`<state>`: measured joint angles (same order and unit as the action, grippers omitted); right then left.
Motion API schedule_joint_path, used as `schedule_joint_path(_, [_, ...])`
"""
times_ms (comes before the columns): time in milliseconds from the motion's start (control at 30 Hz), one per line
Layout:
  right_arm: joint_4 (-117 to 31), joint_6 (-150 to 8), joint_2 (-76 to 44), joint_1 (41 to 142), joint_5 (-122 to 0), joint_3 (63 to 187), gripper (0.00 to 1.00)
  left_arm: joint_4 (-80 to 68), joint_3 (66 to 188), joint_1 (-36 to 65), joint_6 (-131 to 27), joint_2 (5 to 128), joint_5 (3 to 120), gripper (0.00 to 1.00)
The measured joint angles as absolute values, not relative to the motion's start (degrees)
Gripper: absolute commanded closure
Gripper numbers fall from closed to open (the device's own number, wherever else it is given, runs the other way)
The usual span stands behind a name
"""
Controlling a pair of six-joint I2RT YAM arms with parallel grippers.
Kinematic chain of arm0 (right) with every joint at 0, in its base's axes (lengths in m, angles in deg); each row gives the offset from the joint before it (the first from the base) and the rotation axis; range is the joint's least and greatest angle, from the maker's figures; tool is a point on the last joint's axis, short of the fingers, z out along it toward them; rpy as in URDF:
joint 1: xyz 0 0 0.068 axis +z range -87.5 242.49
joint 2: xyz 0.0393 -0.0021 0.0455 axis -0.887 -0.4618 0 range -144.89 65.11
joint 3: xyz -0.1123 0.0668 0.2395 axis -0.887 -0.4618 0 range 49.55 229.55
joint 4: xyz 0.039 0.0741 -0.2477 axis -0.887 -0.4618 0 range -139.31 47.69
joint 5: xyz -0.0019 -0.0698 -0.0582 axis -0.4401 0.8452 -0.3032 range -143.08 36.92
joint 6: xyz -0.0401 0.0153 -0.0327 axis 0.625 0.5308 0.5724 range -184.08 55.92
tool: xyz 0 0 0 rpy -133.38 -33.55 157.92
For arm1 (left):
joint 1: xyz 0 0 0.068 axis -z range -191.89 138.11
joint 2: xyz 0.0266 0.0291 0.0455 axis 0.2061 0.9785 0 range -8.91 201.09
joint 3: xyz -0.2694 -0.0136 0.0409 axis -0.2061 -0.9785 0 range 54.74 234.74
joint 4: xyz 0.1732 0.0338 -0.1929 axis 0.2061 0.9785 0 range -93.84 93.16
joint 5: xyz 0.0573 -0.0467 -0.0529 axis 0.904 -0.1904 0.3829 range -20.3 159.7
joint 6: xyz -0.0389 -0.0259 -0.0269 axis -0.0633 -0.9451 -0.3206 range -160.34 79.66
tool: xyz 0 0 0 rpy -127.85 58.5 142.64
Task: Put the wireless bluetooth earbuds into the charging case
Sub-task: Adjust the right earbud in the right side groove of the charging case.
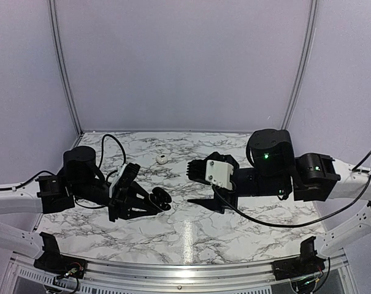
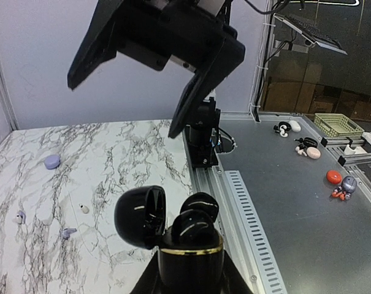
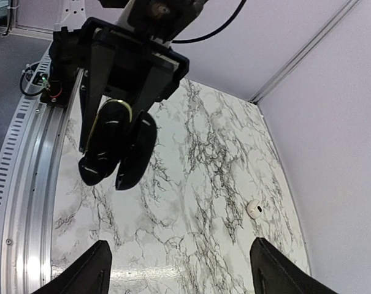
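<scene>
My left gripper [image 2: 190, 272] is shut on a glossy black charging case [image 2: 191, 260] with a gold rim and holds it above the table near the front rail. Its lid [image 2: 139, 214] hangs open to the left. Two black earbuds [image 2: 194, 223] sit in its wells, their tops above the rim. In the top view the case [image 1: 160, 199] sits at the left gripper's [image 1: 153, 203] tip. My right gripper [image 3: 179, 269] is wide open and empty, a little right of the case [image 3: 108, 144]. It also shows in the top view [image 1: 196, 185].
A small white rounded piece [image 1: 162, 159] lies on the marble behind the grippers, also in the right wrist view [image 3: 254, 208]. A lilac case [image 2: 51, 162], a white bud [image 2: 84, 209] and two lilac buds [image 2: 67, 233] lie on the marble. The metal rail [image 2: 234, 202] edges the table.
</scene>
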<state>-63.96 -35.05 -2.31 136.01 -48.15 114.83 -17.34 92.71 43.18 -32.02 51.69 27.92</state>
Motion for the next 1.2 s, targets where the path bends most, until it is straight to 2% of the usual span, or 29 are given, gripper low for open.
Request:
schedule_joint_path(400, [-60.3,-37.5,-5.1,135.3,-60.5,114.3,0.13,-20.9,92.7,43.2,-32.9,51.1,26.5,1.00])
schedule_joint_path(1200, [-55.1,-38.6,-9.8,135.2,-59.6,115.7,0.10,-22.9,92.2,43.2,-33.9,51.2,25.7,1.00])
